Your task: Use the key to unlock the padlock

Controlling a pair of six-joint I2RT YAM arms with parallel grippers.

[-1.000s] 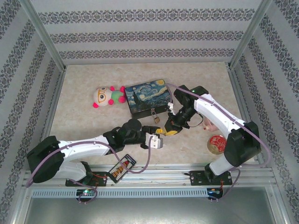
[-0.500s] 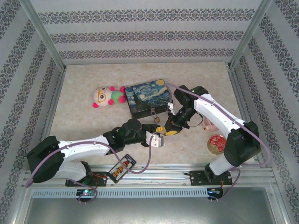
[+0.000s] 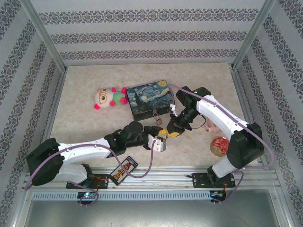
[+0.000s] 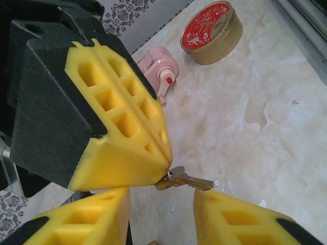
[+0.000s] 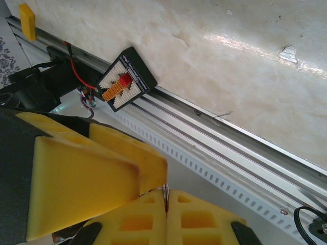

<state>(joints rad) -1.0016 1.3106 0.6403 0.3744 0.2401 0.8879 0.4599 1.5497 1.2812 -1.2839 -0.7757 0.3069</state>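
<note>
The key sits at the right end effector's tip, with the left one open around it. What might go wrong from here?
1. The right end effector pinches the key only at its very fingertips, so it may slip or twist when the open left end effector closes.
2. The two end effectors are almost touching, so their yellow fingers may collide.
3. The padlock sits unheld at the front of the painted box and may shift under the key's push.
</note>
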